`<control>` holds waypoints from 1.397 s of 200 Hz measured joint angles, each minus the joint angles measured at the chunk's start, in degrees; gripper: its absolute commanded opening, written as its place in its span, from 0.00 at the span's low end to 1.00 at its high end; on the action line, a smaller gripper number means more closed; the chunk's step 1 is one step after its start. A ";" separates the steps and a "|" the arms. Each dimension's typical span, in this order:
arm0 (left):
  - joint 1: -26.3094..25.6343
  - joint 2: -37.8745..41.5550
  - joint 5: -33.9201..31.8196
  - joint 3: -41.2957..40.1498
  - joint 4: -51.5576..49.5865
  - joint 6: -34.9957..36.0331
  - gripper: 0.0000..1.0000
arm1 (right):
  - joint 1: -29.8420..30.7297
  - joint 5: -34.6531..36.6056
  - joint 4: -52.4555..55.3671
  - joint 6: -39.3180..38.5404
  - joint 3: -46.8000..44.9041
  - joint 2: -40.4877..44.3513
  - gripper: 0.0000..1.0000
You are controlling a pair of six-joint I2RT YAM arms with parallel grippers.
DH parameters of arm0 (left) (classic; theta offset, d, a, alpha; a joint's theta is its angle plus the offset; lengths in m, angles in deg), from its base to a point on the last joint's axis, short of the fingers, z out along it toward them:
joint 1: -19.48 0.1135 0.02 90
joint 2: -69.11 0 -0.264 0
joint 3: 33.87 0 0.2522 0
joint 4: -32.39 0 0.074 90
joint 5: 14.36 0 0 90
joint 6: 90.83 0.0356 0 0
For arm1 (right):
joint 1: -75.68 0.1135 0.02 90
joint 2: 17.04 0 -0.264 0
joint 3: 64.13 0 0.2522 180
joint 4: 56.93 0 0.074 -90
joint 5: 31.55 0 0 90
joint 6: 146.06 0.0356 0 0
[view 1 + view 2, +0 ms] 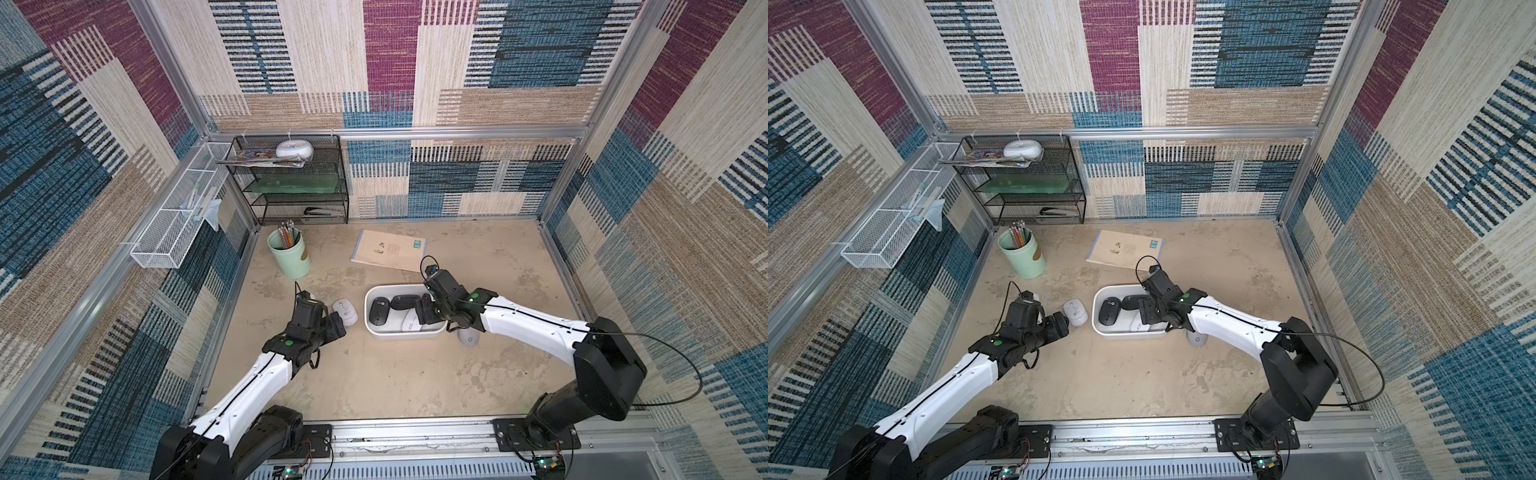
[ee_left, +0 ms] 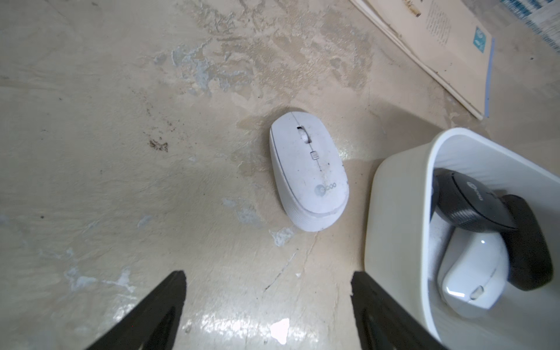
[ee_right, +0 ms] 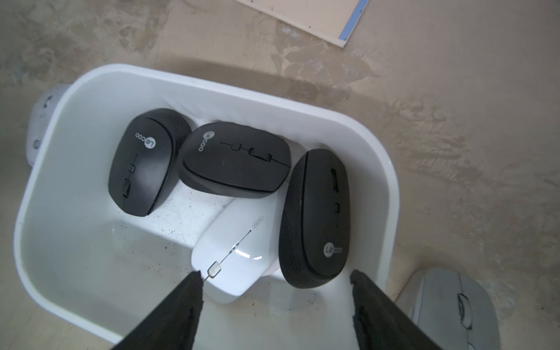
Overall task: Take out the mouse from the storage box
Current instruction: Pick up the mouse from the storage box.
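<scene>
The storage box [image 1: 368, 309] [image 1: 1096, 309] is a shallow white tub in the middle of the table. Three black mice lie in it: one by the far corner [image 3: 142, 163], one against the wall [image 3: 236, 160] and one along the side [image 3: 315, 218]. A glossy white mouse [image 3: 239, 257] lies among them. My right gripper [image 3: 275, 272] [image 1: 428, 313] is open and reaches down into the box. One fingertip is beside the white mouse's wheel, and it grips nothing. My left gripper [image 2: 266, 274] [image 1: 337, 326] is open and empty over bare table, just short of a matte white mouse [image 2: 307, 172] [image 1: 345, 311] lying outside the box.
A grey mouse [image 1: 468, 336] [image 3: 454, 309] lies on the table under my right arm, beside the box. A notebook [image 1: 390, 249] lies behind the box, and a green pencil cup [image 1: 289, 255] stands at the back left. A black mesh rack [image 1: 291, 178] and a white wire basket [image 1: 174, 232] line the left walls.
</scene>
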 measured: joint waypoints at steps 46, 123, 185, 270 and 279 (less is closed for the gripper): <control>-0.04 6.62 -1.33 -2.86 3.02 1.75 0.90 | 0.57 3.15 6.88 0.26 8.22 -8.15 0.64; -0.04 6.80 -1.27 -2.84 3.78 1.92 0.91 | 0.90 7.41 15.69 2.47 15.50 -16.26 0.54; -0.04 6.75 -1.16 -2.84 3.80 1.92 0.91 | 1.11 11.13 18.84 4.50 18.18 -19.37 0.42; -0.04 6.84 -1.09 -2.84 3.80 1.90 0.90 | 1.68 13.64 22.25 6.47 21.84 -22.47 0.39; -0.04 6.88 -1.09 -2.84 3.80 1.90 0.91 | 1.70 14.19 22.23 6.80 22.01 -22.62 0.44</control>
